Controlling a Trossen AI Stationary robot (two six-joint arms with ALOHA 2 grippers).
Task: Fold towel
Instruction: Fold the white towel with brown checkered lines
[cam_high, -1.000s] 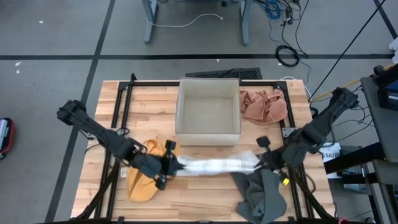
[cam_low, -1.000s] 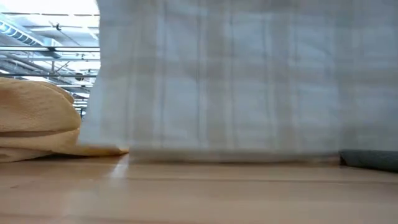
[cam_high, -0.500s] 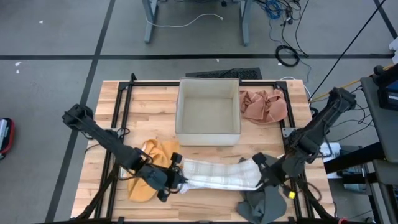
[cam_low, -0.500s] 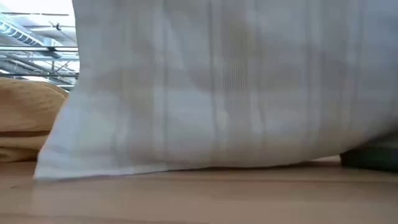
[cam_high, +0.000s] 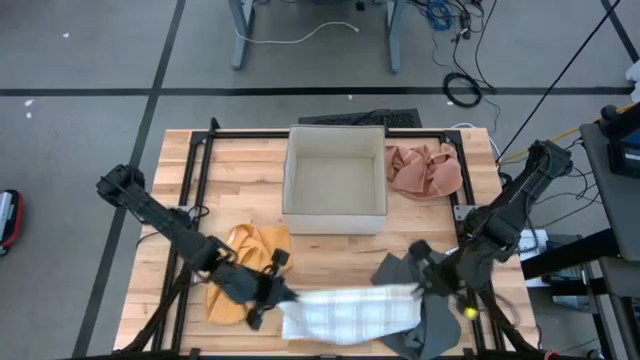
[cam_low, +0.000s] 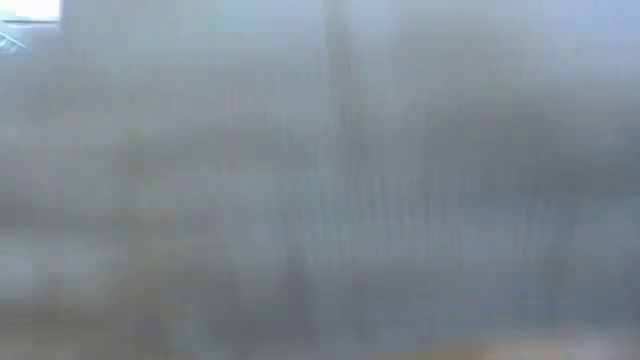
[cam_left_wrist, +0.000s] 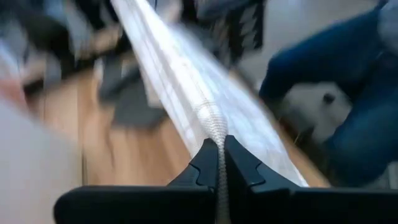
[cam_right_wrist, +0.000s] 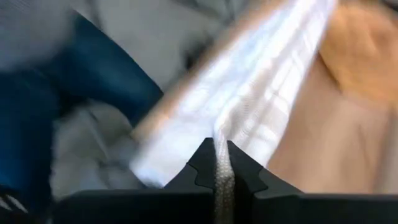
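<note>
Two grippers pinch the white checked cloth towel (cam_high: 345, 315) at the table's near edge, one at each end. The left gripper (cam_high: 276, 296) is clamped tight on the towel's left corner; in the left wrist view its dark fingers (cam_left_wrist: 208, 163) meet with only a thin ridge of fabric (cam_left_wrist: 216, 127) squeezed between them. The right gripper (cam_high: 424, 288) is clenched on the right corner in the same way, its fingers (cam_right_wrist: 205, 163) pressed against a narrow fold of the cloth (cam_right_wrist: 249, 109).

Between the two grips the towel runs left to right, its long axis parallel to the table's front edge, the held edge fairly taut and the rest spreading below it toward the near edge. The low view is filled by a blur of pale fabric with only a bit of bright ceiling at its top left corner and a sliver of table at the bottom right.

Just beside the left gripper, slightly farther back, lies a crumpled mustard-yellow cloth (cam_high: 240, 275). A rumpled dark grey cloth (cam_high: 420, 320) sits under and around the right gripper, partly covered by the towel's right end.

Farther back, at the middle of the light wooden slatted table (cam_high: 240, 165), stands an open white rectangular bin (cam_high: 335, 180). To its right lies a bunched salmon-pink cloth (cam_high: 424, 170), just beside the bin's wall.
</note>
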